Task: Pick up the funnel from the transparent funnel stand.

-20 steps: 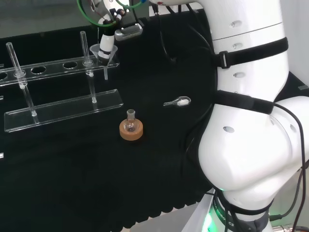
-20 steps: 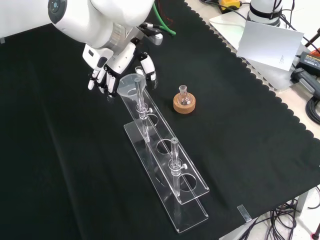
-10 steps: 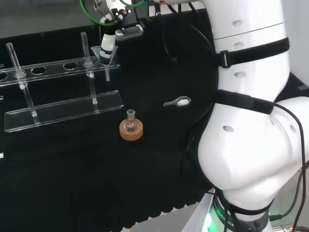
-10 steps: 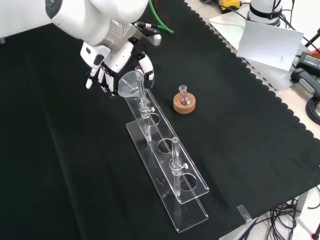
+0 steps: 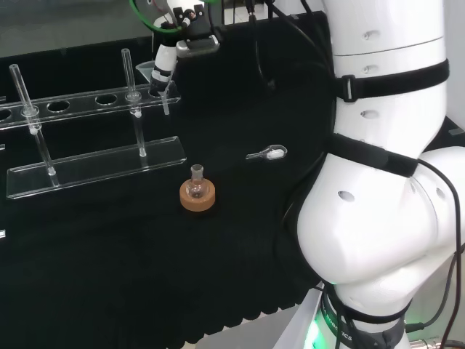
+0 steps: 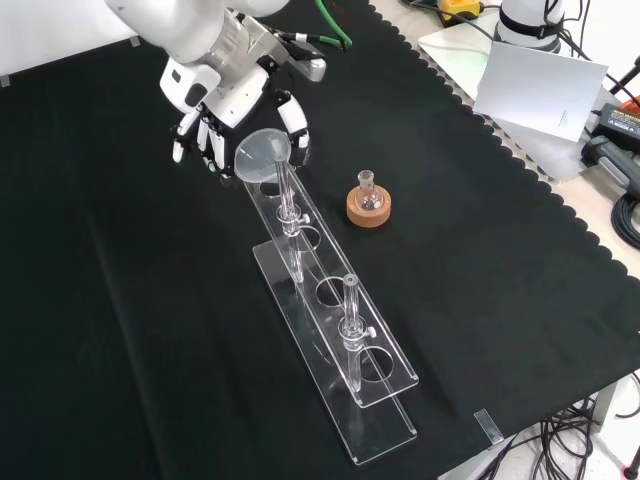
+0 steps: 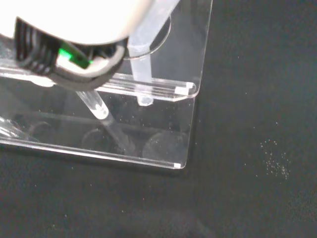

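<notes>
The clear funnel (image 6: pixel 263 155) hangs tilted just above the far end of the transparent stand (image 6: pixel 335 350), its mouth turned toward the front camera. The hand (image 6: pixel 215 110) is shut on it, fingers behind the cone and thumb beside it. In the head view the hand (image 5: pixel 163 65) holds the funnel (image 5: pixel 147 71) at the stand's (image 5: pixel 94 156) right end, with the stem (image 5: pixel 166 105) close beside the upper plate. The wrist view has the stem (image 7: pixel 140 74) over the upper plate's (image 7: pixel 193 49) corner, under a blurred part of the hand (image 7: pixel 74 25).
A small round flask on a cork ring (image 6: pixel 368 203) stands right of the stand in the front view. A clear spoon with white powder (image 5: pixel 267 153) lies near the arm's links. Two upright glass rods (image 6: pixel 350 320) rise from the stand. White paper (image 6: pixel 540 85) lies beyond the cloth's scalloped edge.
The hand has risen with the funnel. The stem has come up out of the stand's end hole and the funnel's mouth has tipped further toward the front camera.
</notes>
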You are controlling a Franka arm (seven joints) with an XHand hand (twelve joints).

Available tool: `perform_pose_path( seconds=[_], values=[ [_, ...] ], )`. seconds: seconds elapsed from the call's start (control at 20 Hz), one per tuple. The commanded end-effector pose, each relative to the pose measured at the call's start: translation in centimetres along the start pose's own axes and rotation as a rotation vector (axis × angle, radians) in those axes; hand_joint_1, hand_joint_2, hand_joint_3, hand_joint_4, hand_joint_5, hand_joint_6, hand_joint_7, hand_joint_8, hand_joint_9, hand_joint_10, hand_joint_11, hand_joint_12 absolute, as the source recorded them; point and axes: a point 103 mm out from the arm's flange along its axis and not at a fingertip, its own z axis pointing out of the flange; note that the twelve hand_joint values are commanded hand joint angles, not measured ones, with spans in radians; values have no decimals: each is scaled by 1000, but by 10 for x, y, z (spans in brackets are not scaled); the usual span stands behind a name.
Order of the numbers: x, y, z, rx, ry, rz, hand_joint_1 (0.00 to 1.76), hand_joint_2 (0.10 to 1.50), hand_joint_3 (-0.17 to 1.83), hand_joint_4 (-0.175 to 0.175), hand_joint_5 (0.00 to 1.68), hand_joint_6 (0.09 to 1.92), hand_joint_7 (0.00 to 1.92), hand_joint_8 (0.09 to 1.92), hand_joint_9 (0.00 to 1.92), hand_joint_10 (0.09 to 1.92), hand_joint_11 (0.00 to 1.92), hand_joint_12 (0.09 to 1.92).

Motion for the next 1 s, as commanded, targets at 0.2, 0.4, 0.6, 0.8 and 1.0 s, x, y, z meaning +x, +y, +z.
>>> perform_pose_path(
  seconds=[0.2, 0.4, 0.6, 0.8, 1.0],
  values=[
    [-5, -23, -22, -120, 68, -15, 1028, 432, 667, 106, 794, 383, 1006, 605, 577, 439, 0, 452],
    [-9, -32, -31, -133, 69, -25, 1031, 434, 671, 107, 793, 392, 1004, 602, 576, 437, 0, 456],
    [-10, -45, -39, -195, 90, -38, 1030, 433, 675, 105, 784, 397, 998, 599, 570, 434, 0, 459],
    [-11, -62, -48, -222, 72, -50, 1028, 433, 678, 104, 782, 402, 998, 597, 567, 433, 0, 461],
    [-19, -84, -59, -260, 74, -29, 1026, 427, 699, 101, 771, 423, 1002, 589, 565, 434, 0, 463]
  ],
)
